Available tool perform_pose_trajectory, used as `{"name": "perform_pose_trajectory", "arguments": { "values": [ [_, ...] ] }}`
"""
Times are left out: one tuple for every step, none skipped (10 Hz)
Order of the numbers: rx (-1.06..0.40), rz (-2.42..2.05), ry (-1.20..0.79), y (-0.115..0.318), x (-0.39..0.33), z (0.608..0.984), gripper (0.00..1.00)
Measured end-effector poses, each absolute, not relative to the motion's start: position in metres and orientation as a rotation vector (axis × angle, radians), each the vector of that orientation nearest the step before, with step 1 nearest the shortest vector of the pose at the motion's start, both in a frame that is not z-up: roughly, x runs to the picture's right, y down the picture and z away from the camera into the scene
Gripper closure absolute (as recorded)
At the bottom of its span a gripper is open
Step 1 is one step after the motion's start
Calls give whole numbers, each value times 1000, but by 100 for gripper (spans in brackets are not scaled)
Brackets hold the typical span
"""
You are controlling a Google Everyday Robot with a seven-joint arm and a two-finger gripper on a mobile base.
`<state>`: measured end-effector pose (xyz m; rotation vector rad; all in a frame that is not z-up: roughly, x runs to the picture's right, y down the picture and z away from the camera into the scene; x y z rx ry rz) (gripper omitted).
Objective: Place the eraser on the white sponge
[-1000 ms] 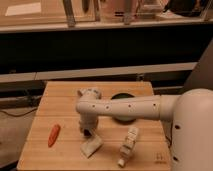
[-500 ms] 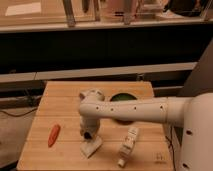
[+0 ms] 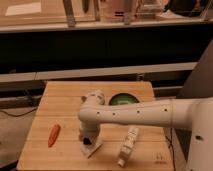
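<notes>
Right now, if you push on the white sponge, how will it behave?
The tool sits directly over the white sponge. The sponge lies flat and low, so tipping or rolling seems unlikely. It looks soft, so it would probably squash under pressure. On the smooth wooden table it may slide if pushed sideways.

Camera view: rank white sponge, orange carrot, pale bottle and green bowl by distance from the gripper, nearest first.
1. white sponge: directly under the gripper.
2. orange carrot at image-left and pale bottle at image-right: too close to call.
3. green bowl: behind the arm, toward the back.
</notes>
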<state>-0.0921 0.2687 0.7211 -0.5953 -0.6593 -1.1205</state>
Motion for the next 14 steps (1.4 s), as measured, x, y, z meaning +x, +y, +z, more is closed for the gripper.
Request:
{"name": "perform_pose_trajectory", "arguments": {
  "values": [
    [-592, -1126, -662, 270, -92, 715, 100],
    [-591, -1130, -663, 271, -92, 712, 100],
    [-590, -1133, -663, 271, -91, 709, 100],
    [-589, -1134, -662, 271, -89, 708, 100],
    [-589, -1135, -660, 270, -87, 707, 100],
    [-590, -1134, -658, 270, -85, 707, 100],
    [-591, -1133, -658, 270, -84, 707, 100],
    [-593, -1135, -657, 271, -84, 707, 100],
    [-593, -1138, -654, 271, -83, 707, 100],
    [-594, -1141, -653, 271, -84, 707, 100],
    [-596, -1139, -651, 271, -82, 708, 100],
    [-596, -1139, -651, 270, -81, 708, 100],
    [-593, -1143, -660, 270, -80, 709, 100],
    [-588, -1147, -683, 269, -81, 710, 100]
  ]
}}
